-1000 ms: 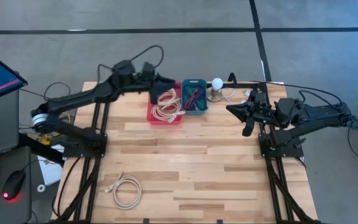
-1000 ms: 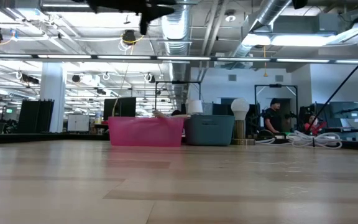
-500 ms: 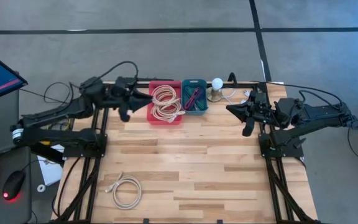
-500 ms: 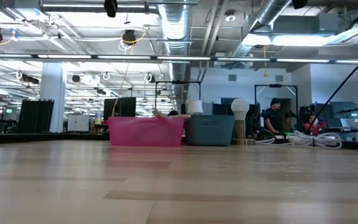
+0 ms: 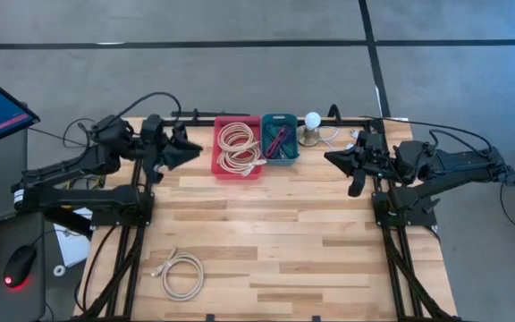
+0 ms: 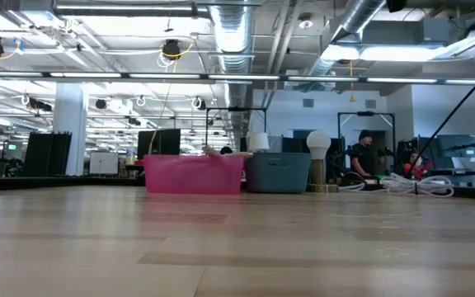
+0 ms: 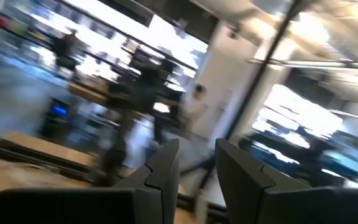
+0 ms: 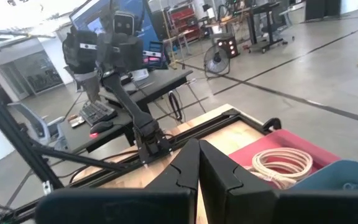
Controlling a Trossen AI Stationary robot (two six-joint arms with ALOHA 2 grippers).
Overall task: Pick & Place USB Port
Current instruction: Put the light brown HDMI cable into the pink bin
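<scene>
A white coiled USB cable (image 5: 182,274) lies flat on the wooden table near its near-left corner, touched by no gripper. At the far edge stand a red bin (image 5: 222,165) holding a beige coiled cable (image 5: 240,148) and a teal bin (image 5: 280,139) holding reddish cables. My left gripper (image 5: 190,148) hovers just left of the red bin, above the table, its fingers (image 7: 166,163) slightly open and empty. My right gripper (image 5: 331,157) hangs shut and empty to the right of the teal bin, pointing toward the table's left.
A lamp with a round white bulb (image 5: 312,121) and loose white cables (image 5: 347,136) sit at the far edge, right of the teal bin. The low view shows the red bin (image 6: 194,175) and teal bin (image 6: 279,173) far off, and a person (image 6: 363,157) stands beyond the table.
My left gripper has drawn back from above the red bin toward the table's left edge, leaving the top of the low view. The beige coil lies uncovered in the red bin. My right arm has kept still.
</scene>
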